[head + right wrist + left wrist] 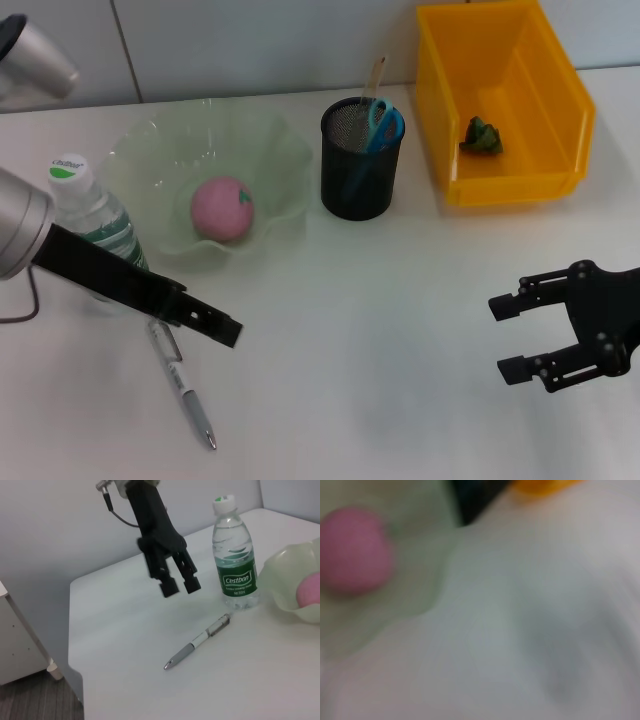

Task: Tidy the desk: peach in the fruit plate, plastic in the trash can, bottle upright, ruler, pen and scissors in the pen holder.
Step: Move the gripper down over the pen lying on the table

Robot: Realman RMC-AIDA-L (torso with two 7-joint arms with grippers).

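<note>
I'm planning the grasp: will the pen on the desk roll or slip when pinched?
The pen lies flat on the smooth table, so it may roll if nudged sideways. Its clip could stop a full roll. The slim, glossy barrel looks slippery, so the open left tool above it should close squarely.

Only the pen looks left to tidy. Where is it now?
In the head view the pen lies flat on the table's left side, just in front of the upright bottle, below the left hand.

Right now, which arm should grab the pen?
Probably the left. Its pincer hangs open just above the pen, while the right pincer is far across the table.
</note>
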